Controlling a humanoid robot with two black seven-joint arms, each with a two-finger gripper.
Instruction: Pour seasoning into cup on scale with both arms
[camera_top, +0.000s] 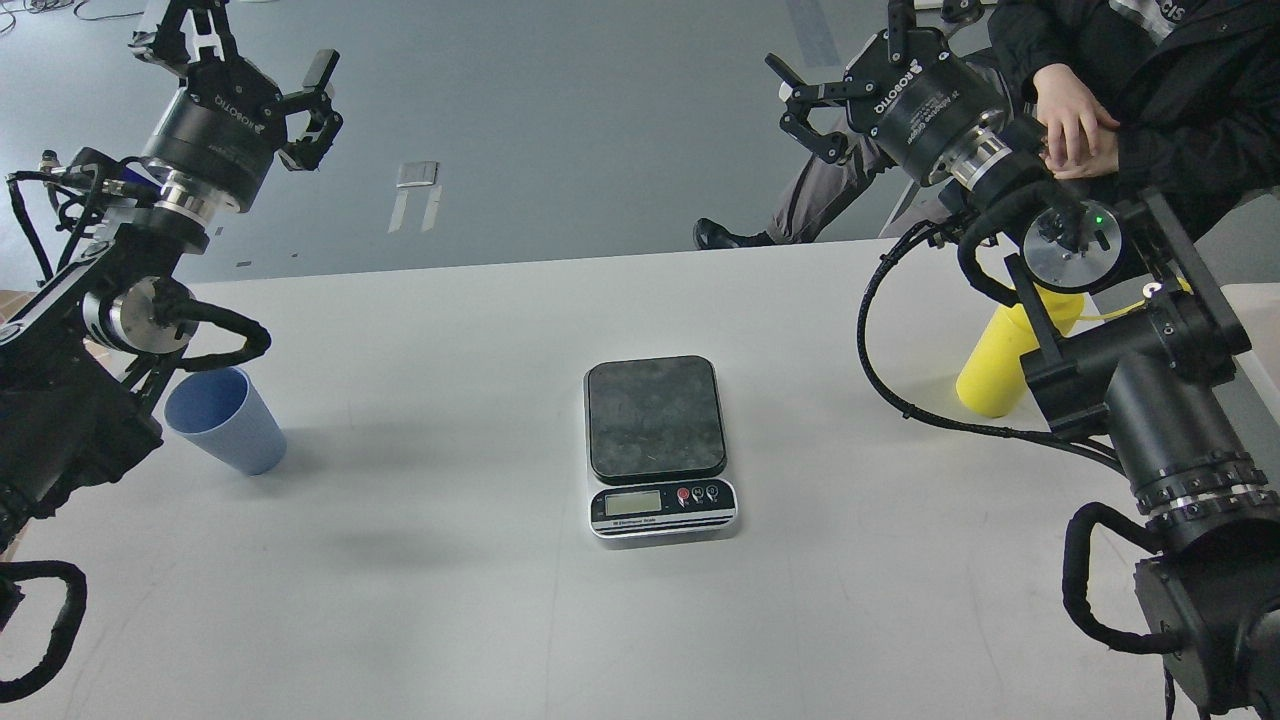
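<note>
The light blue ribbed cup stands upright on the white table at the left, beside my left arm. The scale sits at the table's centre with nothing on its dark platform. The yellow seasoning bottle stands at the right; my right arm hides its upper part and nozzle. My left gripper is open and empty, raised high above the far left edge, well above the cup. My right gripper is open and empty, raised beyond the table's far edge, up and left of the bottle.
A person in dark clothes sits behind the table's far right edge, hands close to my right wrist. The white table reaches to the near edge of the view. Grey floor with a small flat object lies beyond.
</note>
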